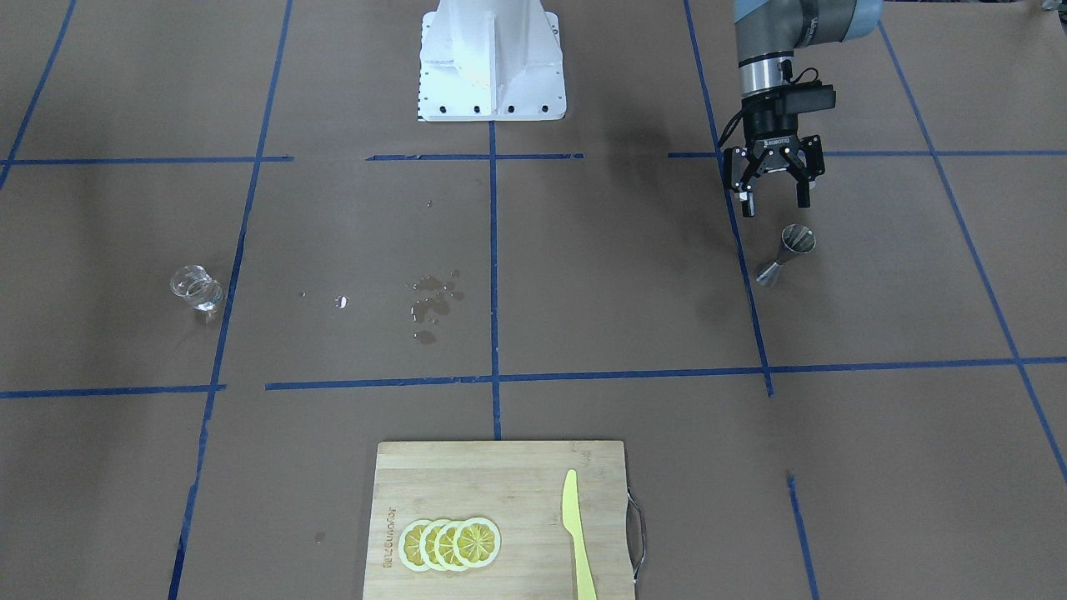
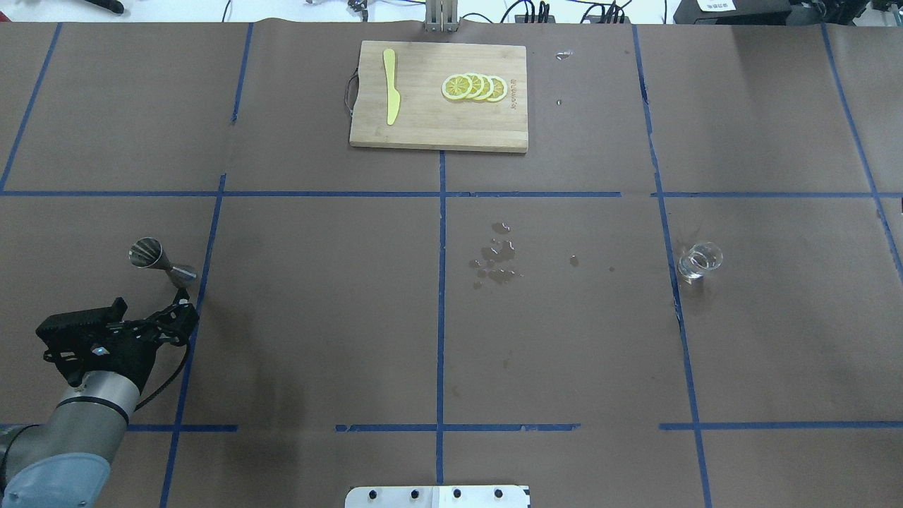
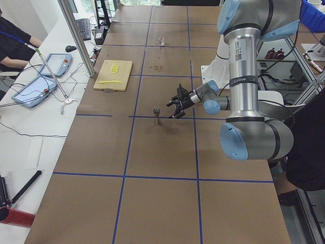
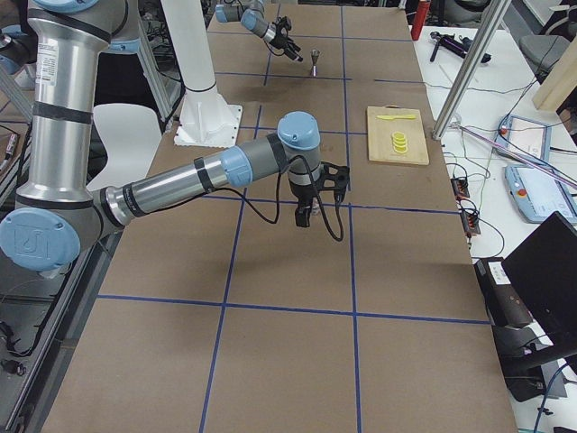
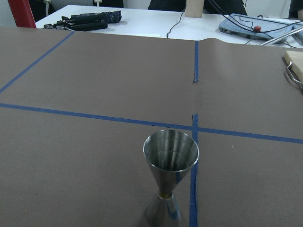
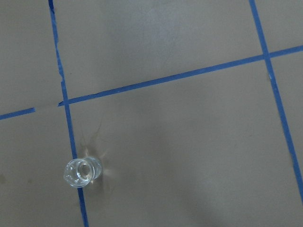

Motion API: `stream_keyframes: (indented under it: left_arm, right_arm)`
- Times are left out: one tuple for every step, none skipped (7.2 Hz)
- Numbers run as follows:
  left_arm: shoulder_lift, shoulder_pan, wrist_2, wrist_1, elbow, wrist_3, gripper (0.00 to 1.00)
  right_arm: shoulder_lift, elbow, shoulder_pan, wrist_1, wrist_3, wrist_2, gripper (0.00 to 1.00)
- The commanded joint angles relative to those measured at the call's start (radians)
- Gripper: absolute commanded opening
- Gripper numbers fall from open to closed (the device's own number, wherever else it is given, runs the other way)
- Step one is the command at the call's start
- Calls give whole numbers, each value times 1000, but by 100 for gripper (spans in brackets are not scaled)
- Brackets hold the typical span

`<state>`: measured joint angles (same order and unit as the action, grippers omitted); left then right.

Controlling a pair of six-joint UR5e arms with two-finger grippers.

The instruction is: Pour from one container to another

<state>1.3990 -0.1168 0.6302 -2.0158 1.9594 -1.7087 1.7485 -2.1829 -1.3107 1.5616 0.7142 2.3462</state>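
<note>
A steel jigger point(image 1: 788, 254) stands upright on the brown table by a blue tape line; it also shows in the overhead view point(image 2: 159, 259) and fills the lower middle of the left wrist view point(image 5: 170, 175). My left gripper point(image 1: 775, 202) hangs open just behind it, a short gap away, with nothing held. A small clear glass point(image 1: 197, 290) stands on the other side of the table point(image 2: 700, 261), and the right wrist view looks down on it point(image 6: 81, 172). My right gripper point(image 4: 305, 215) shows only in the exterior right view, open and empty.
A wooden cutting board point(image 2: 423, 127) at the far edge carries lemon slices point(image 2: 474, 87) and a yellow knife point(image 2: 391, 95). Small puddles point(image 2: 497, 257) lie mid-table. The white robot base point(image 1: 492, 58) sits at the near edge.
</note>
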Motion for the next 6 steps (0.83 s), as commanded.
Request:
stream_keyframes:
  left_arm:
    - [52, 2, -84, 3, -103, -5, 99]
    - [76, 2, -95, 3, -129, -5, 98]
    - [96, 2, -105, 2, -152, -5, 94]
    - [95, -3, -124, 3, -162, -5, 90]
    - [95, -12, -124, 3, -162, -5, 85]
    - [95, -18, -124, 3, -162, -5, 85]
  right_arm:
    - [8, -61, 103, -2, 132, -38, 100]
    - [11, -76, 123, -6, 160, -48, 100]
    - [34, -84, 142, -43, 184, -51, 100]
    - [43, -86, 162, -79, 230, -57, 100]
    - [43, -86, 171, -81, 235, -61, 100]
    - [43, -86, 175, -81, 235, -62, 100]
